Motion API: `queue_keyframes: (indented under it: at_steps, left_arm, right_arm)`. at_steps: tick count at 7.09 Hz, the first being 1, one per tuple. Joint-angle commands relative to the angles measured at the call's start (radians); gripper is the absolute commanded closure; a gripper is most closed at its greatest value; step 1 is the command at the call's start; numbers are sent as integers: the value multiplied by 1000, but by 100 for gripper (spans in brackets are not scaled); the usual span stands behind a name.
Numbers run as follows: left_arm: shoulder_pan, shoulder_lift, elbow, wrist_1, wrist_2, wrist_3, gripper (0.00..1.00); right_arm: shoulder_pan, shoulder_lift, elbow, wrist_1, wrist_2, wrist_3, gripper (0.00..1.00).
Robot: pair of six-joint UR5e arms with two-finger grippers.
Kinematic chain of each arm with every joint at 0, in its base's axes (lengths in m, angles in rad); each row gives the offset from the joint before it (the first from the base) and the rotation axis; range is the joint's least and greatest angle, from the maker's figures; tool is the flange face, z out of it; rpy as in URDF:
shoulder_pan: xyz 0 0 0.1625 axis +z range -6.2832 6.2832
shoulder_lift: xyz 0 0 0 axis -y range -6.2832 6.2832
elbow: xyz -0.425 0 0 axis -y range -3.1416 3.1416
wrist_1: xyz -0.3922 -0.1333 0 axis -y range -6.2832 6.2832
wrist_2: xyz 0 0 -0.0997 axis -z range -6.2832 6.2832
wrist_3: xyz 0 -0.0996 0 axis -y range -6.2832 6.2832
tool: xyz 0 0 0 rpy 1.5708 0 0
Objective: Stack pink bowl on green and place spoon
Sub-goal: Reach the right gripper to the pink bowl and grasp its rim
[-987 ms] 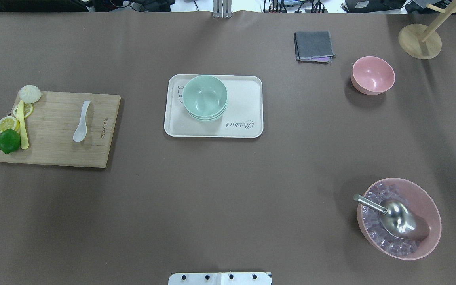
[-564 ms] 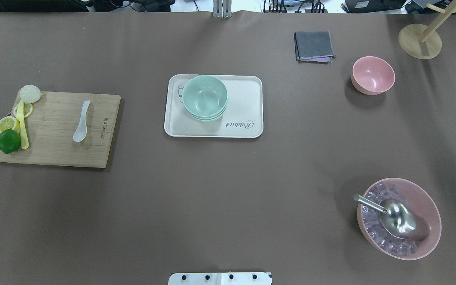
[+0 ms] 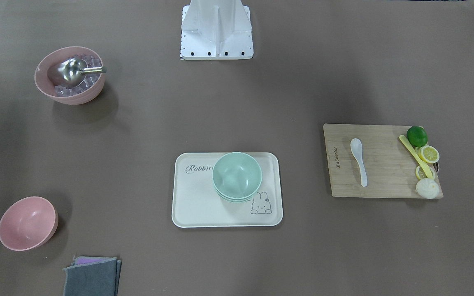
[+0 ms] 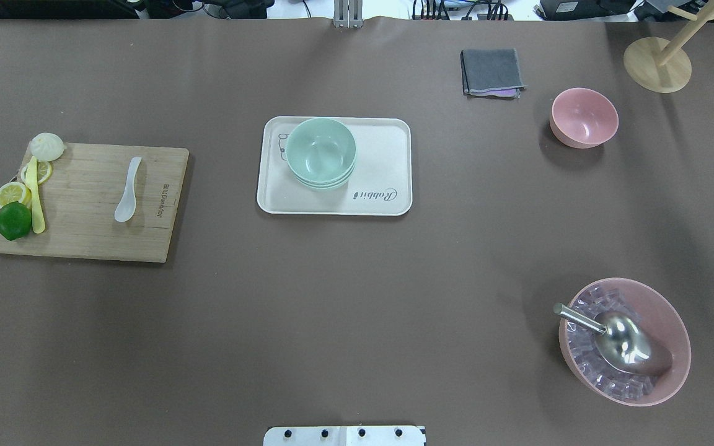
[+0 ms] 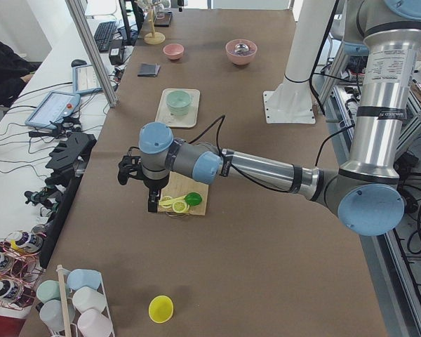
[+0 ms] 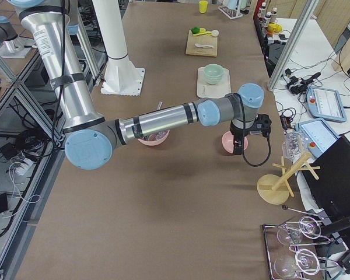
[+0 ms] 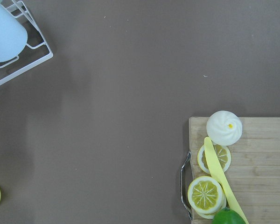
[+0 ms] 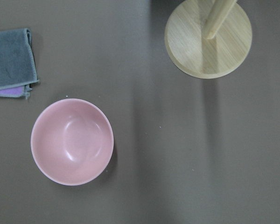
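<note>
Left gripper (image 5: 152, 201) hangs above the bare table just beyond the outer end of the cutting board (image 4: 84, 241). It shows only from the side, and we cannot tell how its jaws stand. Right gripper (image 6: 238, 146) hangs close over the pink bowl (image 4: 584, 118), also shown only side-on, so we cannot tell its opening either.

Bearings are read on the overhead view, with 12 at the far edge. The green bowls (image 4: 320, 153) sit nested and upright on the tray (image 4: 388, 161), toward its 10 o'clock corner. The pink bowl stands upright on the bare table at 3 o'clock of the tray, well apart from it. A grey cloth (image 4: 492, 71) lies at its 10 o'clock. The spoon (image 4: 127, 190) lies on the cutting board at 9 o'clock of the tray, scoop toward 6 and handle toward 12. Lemon slices (image 4: 12, 194) lie at the board's 9 o'clock edge.
</note>
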Motion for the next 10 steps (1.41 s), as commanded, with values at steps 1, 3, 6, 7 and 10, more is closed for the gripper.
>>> queue_keyframes:
  at_steps: [1,3,6,7,10]
  left_arm:
    - [17,-13,85,-157,2,-68,3]
    - [27,-13,157,-269,5,-108,2]
    - [30,-13,160,-274,5,-108,2]
    - [30,-16,169,-274,7,-108,2]
    - [30,-16,176,-287,5,-108,3]
  right_arm:
    - [-91,39,-167,285,-30,190,0]
    - [-186,39,-299,544,-130,340,0]
    - [-244,49,-332,545,-184,342,5]
    - [-249,49,-340,546,-185,343,23]
    - [-263,50,-347,546,-185,342,90]
